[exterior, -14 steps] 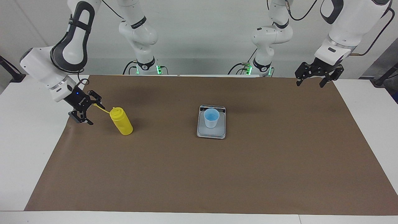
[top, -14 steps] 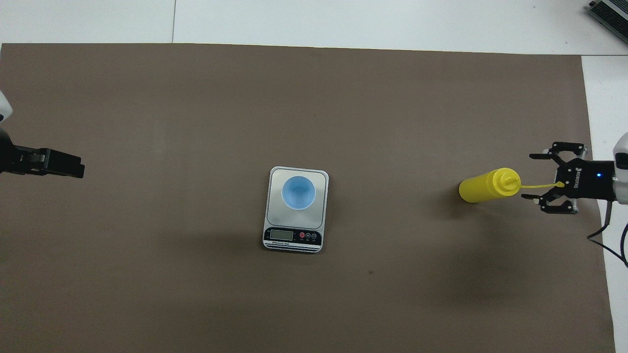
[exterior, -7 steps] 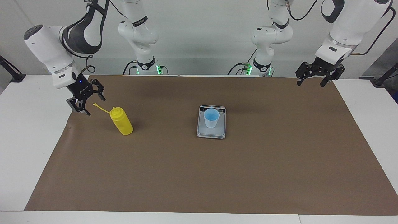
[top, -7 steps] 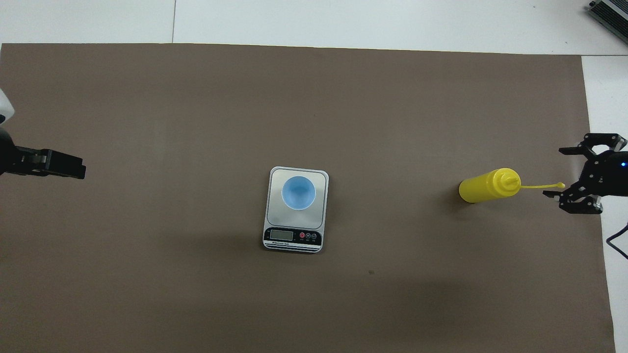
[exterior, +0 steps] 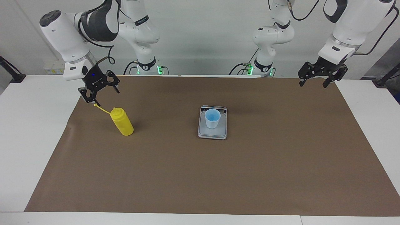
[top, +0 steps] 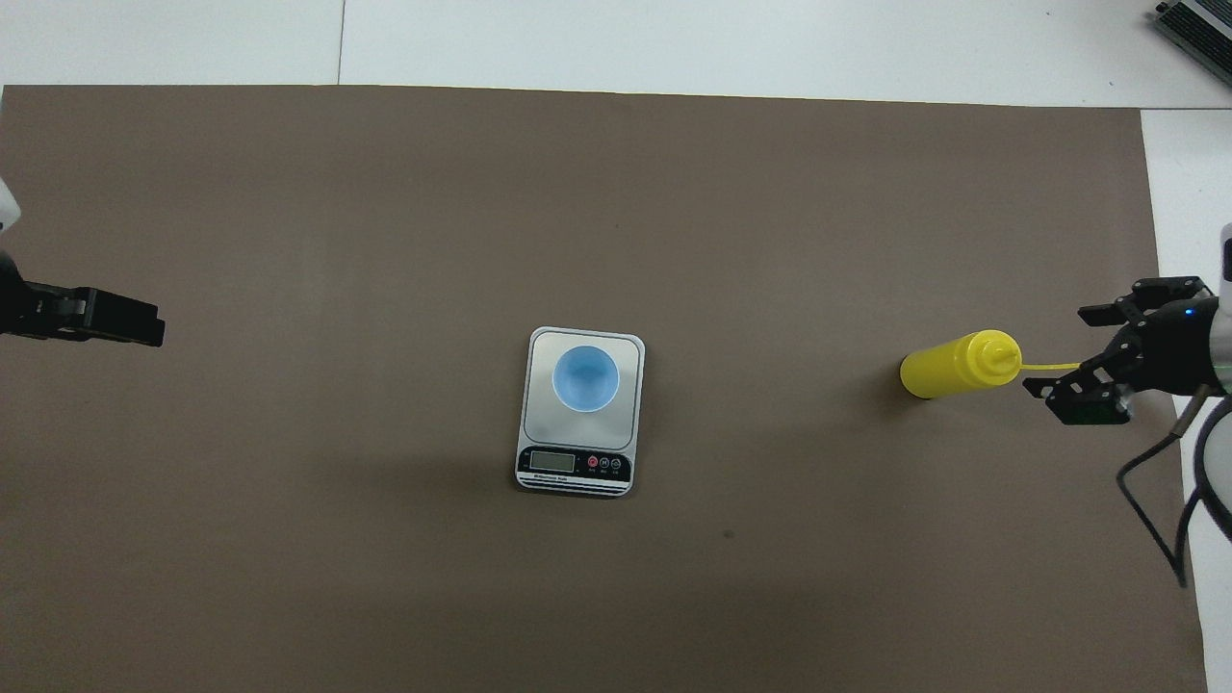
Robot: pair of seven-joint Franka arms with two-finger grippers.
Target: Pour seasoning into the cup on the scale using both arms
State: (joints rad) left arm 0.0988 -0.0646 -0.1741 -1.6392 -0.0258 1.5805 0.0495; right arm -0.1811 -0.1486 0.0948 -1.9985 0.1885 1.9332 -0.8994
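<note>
Blue cup (exterior: 212, 118) on scale (exterior: 212, 131)

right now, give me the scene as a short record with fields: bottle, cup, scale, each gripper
seasoning: upright on the brown mat, toward the right arm's end, cap strap sticking out, not held
cup: upright on the scale
scale: mid-table, display edge toward the robots
right gripper: open, in the air over the strap's tip
left gripper: open, waiting over the mat's side at the left arm's end
</note>
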